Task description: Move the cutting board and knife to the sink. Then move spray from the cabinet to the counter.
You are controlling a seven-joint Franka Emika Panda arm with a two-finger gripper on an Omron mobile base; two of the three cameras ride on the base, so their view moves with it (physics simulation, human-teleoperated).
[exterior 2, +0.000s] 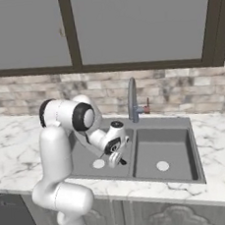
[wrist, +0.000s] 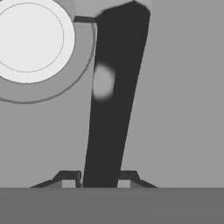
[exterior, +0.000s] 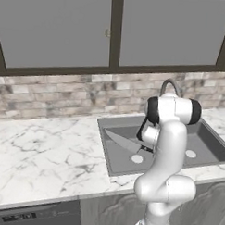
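While the arm reaches down into the left basin of the sink (exterior: 210, 151), the hand (exterior 2: 116, 159) sits low over the basin floor with the knife (exterior: 124, 142) in its grip: the hand view shows the slim black handle (wrist: 113, 100) running up between the two fingertips (wrist: 68, 178), which stand just beside it on either side, so the hand appears clamped on the handle. The broad grey blade lies out to the left across the basin, its point toward the far left corner, and the white drain (wrist: 28, 37) sits just beside the handle. Whether the blade already rests on the basin floor I cannot tell. The cutting board and the spray are not something I can pick out here. The risk now, as I judge it, lies in the release: if the hand lets go while the knife hangs above the floor, the blade could drop, bounce and slide. Lifting out with the fingers barely parted could drag the handle along. Pulling up carelessly might also knock the faucet (exterior 2: 132, 100) at the far rim, or the edge of the tabletop (exterior: 43, 148).
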